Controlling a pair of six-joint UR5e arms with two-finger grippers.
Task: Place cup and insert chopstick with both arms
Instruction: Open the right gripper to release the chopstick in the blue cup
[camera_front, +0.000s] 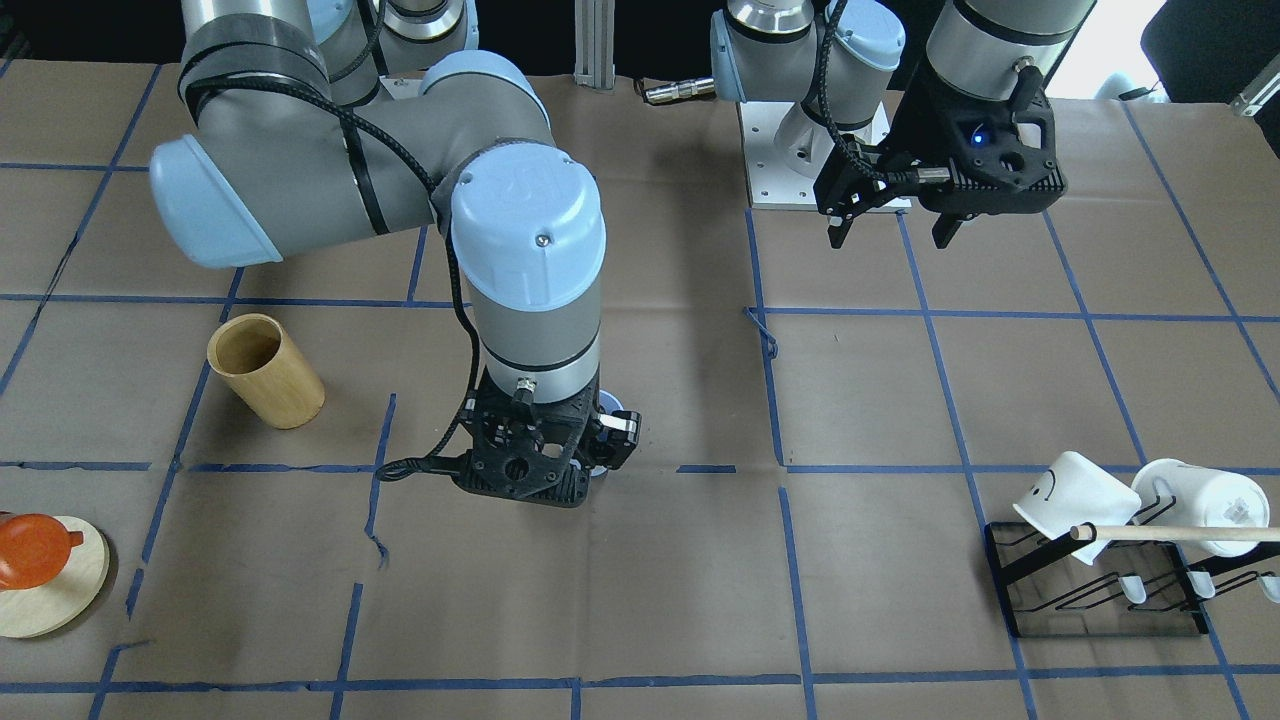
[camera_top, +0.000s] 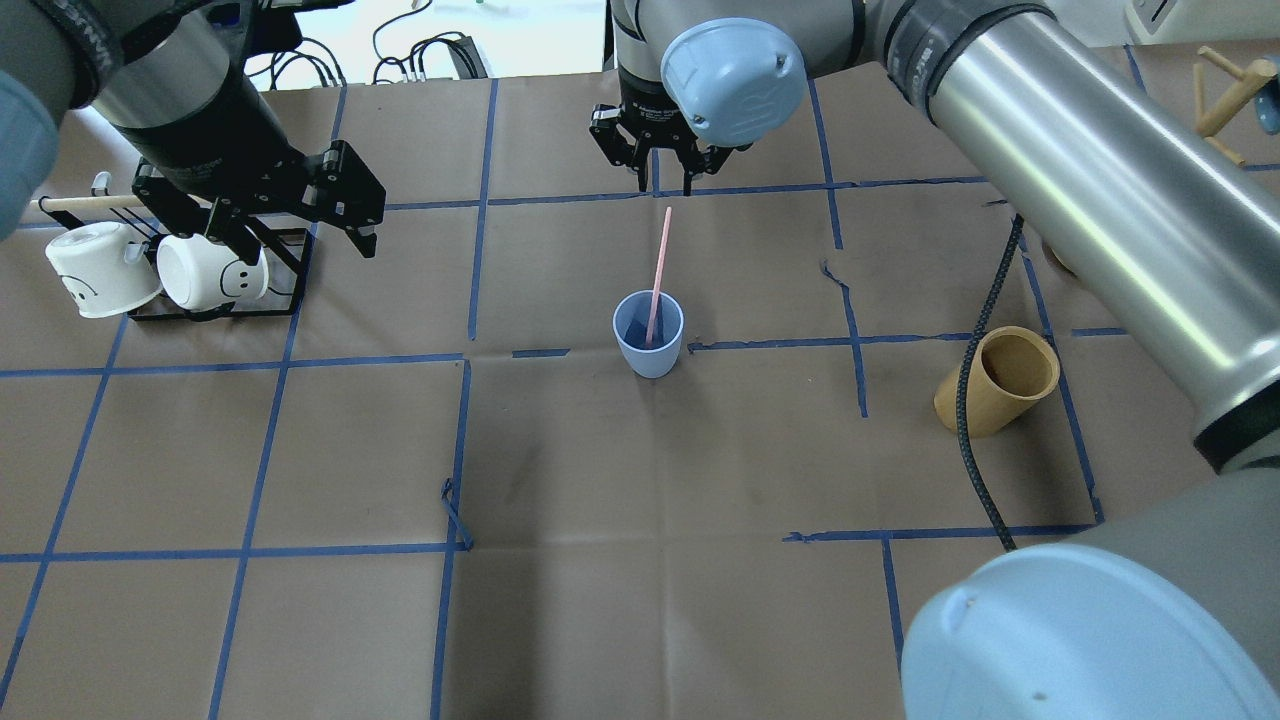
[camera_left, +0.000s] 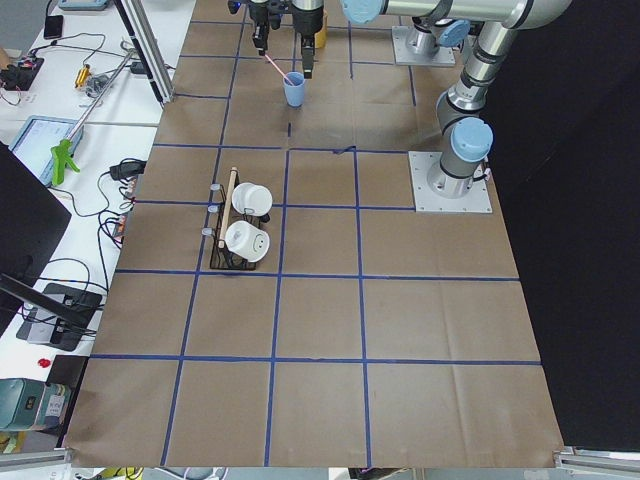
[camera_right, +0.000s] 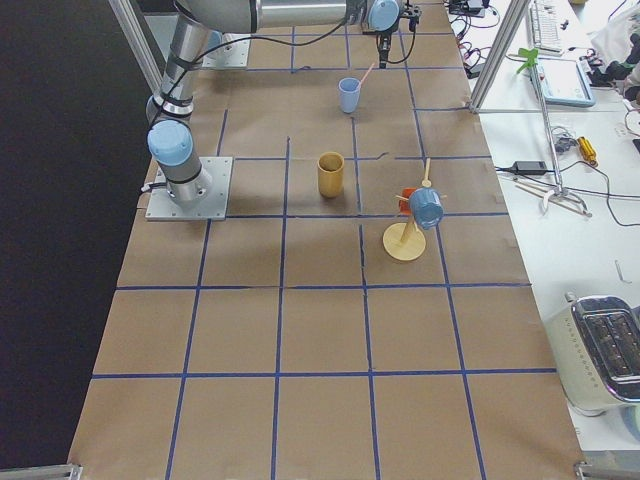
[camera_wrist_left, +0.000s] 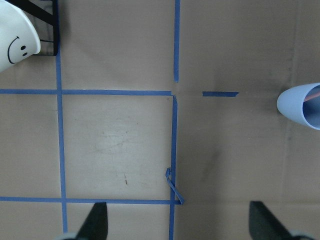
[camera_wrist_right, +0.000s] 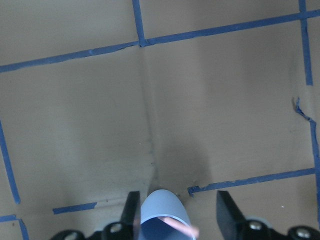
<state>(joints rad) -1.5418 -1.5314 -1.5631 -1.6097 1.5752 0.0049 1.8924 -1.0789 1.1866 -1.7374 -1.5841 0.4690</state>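
The light blue cup (camera_top: 648, 338) stands upright near the table's middle. One pale pink chopstick (camera_top: 660, 265) leans in it, its top pointing away from the robot. My right gripper (camera_top: 668, 182) hovers open just past the chopstick's top end and holds nothing. In the right wrist view the cup (camera_wrist_right: 159, 212) and the chopstick's tip (camera_wrist_right: 181, 229) lie between the open fingers (camera_wrist_right: 131, 210). My left gripper (camera_top: 300, 232) is open and empty, off to the cup's left by the mug rack. In the left wrist view the cup (camera_wrist_left: 300, 105) is at the right edge.
A black rack (camera_top: 290, 275) with two white mugs (camera_top: 205, 272) and a wooden dowel (camera_top: 85, 203) stands beyond my left gripper and to its left. A tan wooden holder (camera_top: 1000, 385) stands right of the cup. A round wooden stand (camera_front: 60, 590) with an orange piece sits far right.
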